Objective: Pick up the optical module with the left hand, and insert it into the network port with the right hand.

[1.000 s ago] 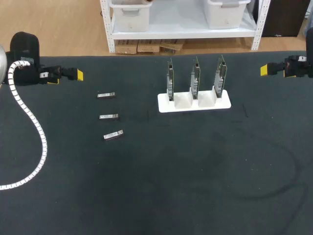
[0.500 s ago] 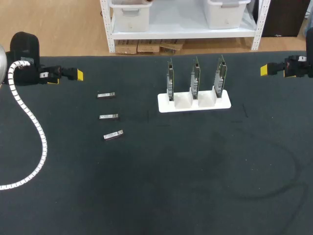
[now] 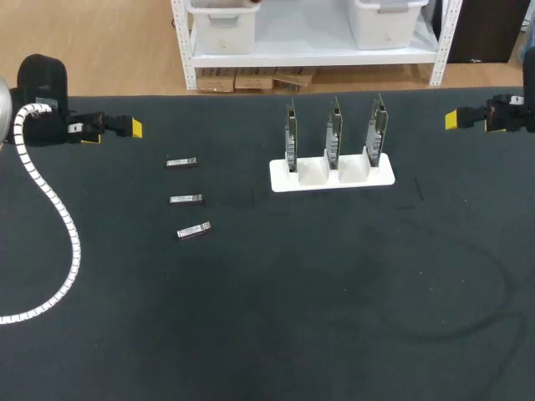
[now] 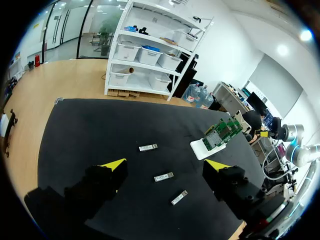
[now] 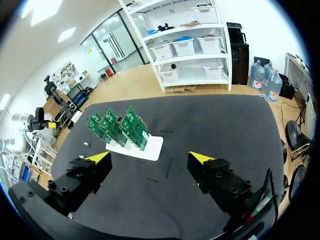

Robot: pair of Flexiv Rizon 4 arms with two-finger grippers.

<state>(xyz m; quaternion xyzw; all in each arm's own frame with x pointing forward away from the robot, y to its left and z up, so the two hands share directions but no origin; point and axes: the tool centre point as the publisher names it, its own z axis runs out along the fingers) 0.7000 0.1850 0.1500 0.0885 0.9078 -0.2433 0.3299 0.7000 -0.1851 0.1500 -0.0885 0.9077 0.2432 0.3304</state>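
Optical modules (image 3: 185, 199), three apart in a column, lie at nine o'clock on the black table (image 3: 334, 317). The left gripper (image 3: 131, 128) hangs level at ten o'clock, fingers spread and empty. The right gripper (image 3: 451, 119) does likewise at two o'clock. The white holder (image 3: 332, 173) of network cards (image 3: 333, 134) stands towards twelve.

Three silver modules (image 3: 186, 199) flat, cards (image 3: 334, 134) upright

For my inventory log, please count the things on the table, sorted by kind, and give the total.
Optical modules: 3
Network cards: 3
White holder: 1
Total: 7
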